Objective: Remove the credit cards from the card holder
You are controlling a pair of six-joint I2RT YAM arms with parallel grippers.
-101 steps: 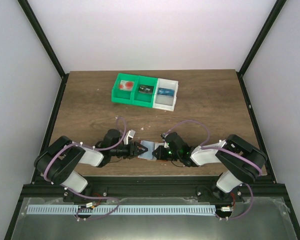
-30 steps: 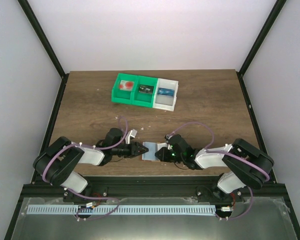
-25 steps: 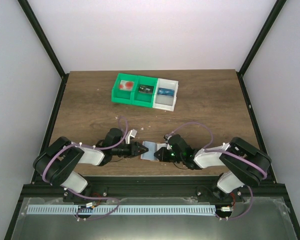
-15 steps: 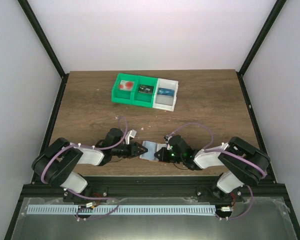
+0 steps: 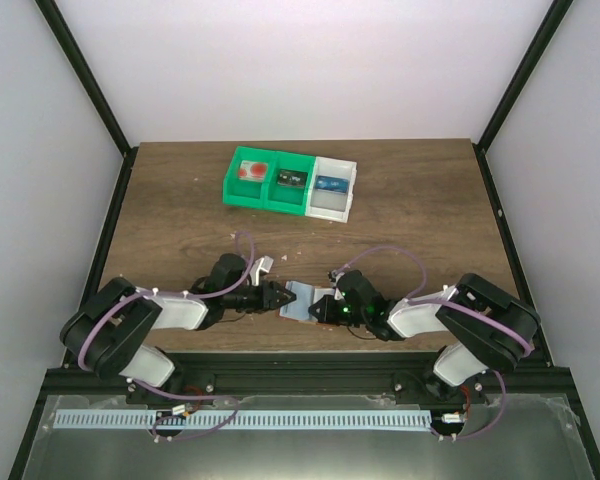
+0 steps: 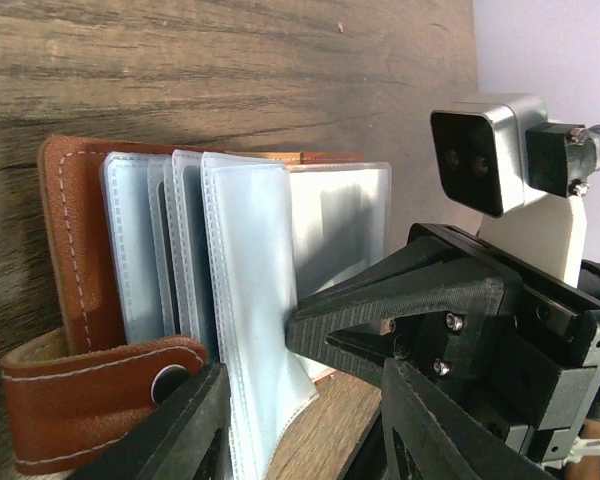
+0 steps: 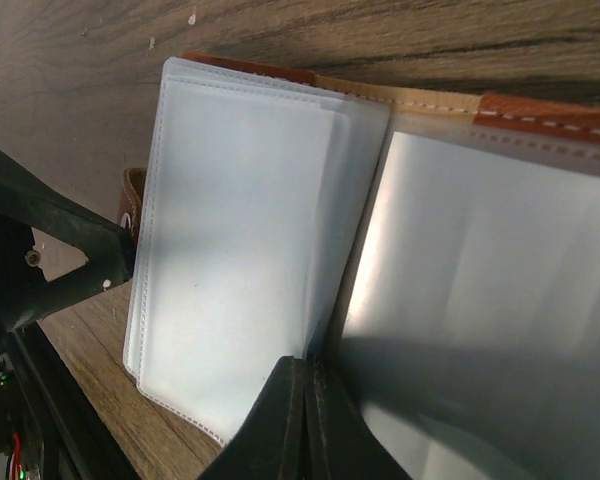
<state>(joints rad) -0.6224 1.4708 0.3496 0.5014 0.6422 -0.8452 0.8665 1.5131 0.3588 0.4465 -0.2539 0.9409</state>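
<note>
Left pincer: the left pincer [image 5: 273,296] lies low over the dark wooden tabletop [image 5: 180,230]. Its fingers stand partly apart, straddling the near edge of the holder. They clamp nothing that I can see.
Right pincer: the right pincer [image 5: 316,308] faces it from the other side, fingers pressed fully together. The tip is pushed in where two sleeves meet. Whether a thin leaf is nipped between the fingers cannot be told.
Card holder: the small folding orange-brown leather card holder [image 6: 70,230] lies open and flat between the two pincers, close to the arms' edge. Its snap strap [image 6: 100,385] is loose.
Sleeves: a fan of clear, stitched plastic sleeves [image 7: 240,230] stands up from the spine, splayed both ways.
Credit cards: none shows plainly in these sleeves, which look pale and empty from both wrist views.
Far bins: a green-and-white row of plastic bins [image 5: 265,200] sits well apart toward the back. Small flat pieces lie in its compartments, too small to name.
Step in hand: probably leafing through the sleeves to find any card left inside.
Next move: likely to part the next sleeve while the right side steadies the holder. Any exposed card edge should then be pinched and drawn straight out along its pocket.
</note>
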